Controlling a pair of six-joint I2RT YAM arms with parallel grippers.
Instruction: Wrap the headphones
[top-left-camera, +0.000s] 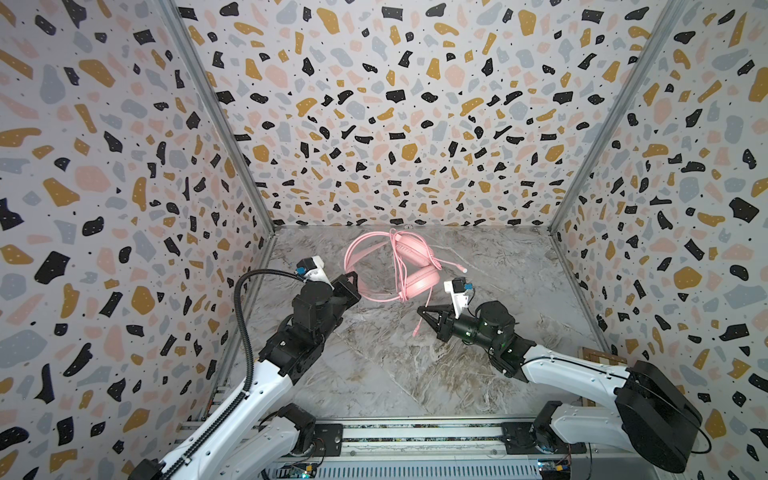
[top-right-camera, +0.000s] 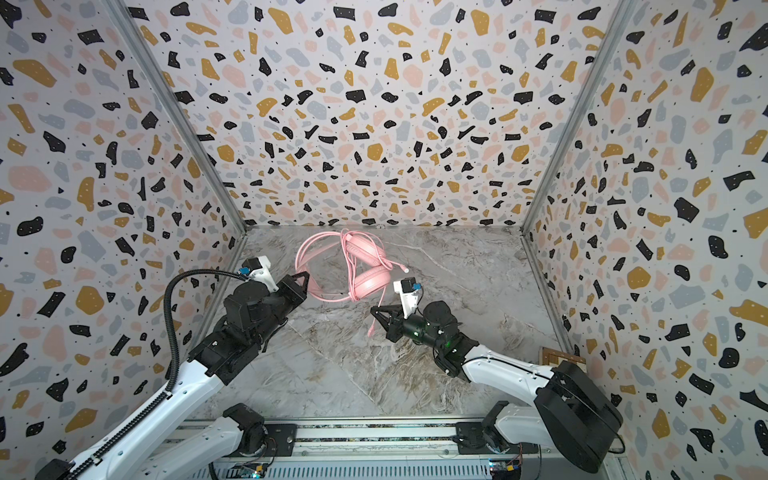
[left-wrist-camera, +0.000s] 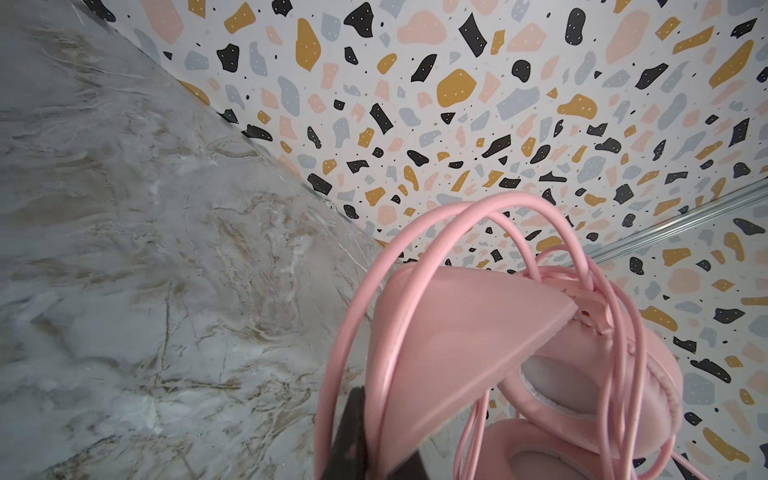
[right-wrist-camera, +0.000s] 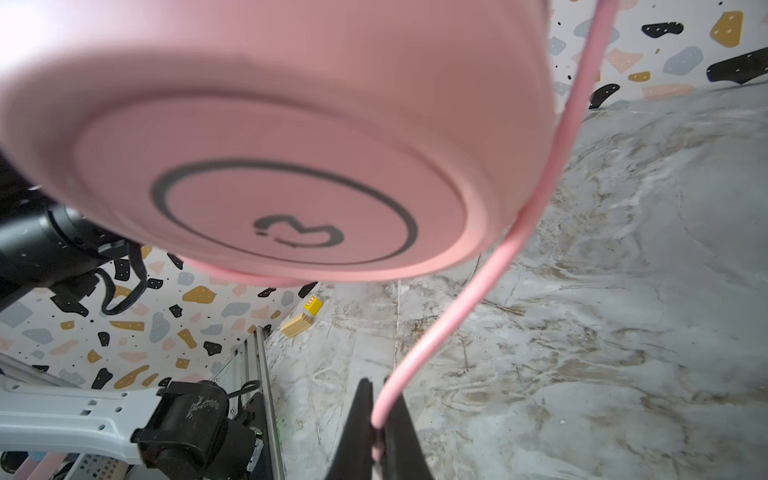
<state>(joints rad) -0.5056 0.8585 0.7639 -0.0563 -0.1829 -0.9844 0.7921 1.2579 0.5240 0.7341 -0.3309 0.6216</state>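
Left gripper (top-left-camera: 352, 277) is clamping the headphones (top-left-camera: 419, 281) by the headband (left-wrist-camera: 436, 340); right gripper (right-wrist-camera: 376, 428) is pinching the cable (right-wrist-camera: 478, 286), which is running from its jaws toward the earcup (right-wrist-camera: 270, 145).

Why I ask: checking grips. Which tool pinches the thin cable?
The right tool, shut on the cable; the left tool is shut on the headband instead.
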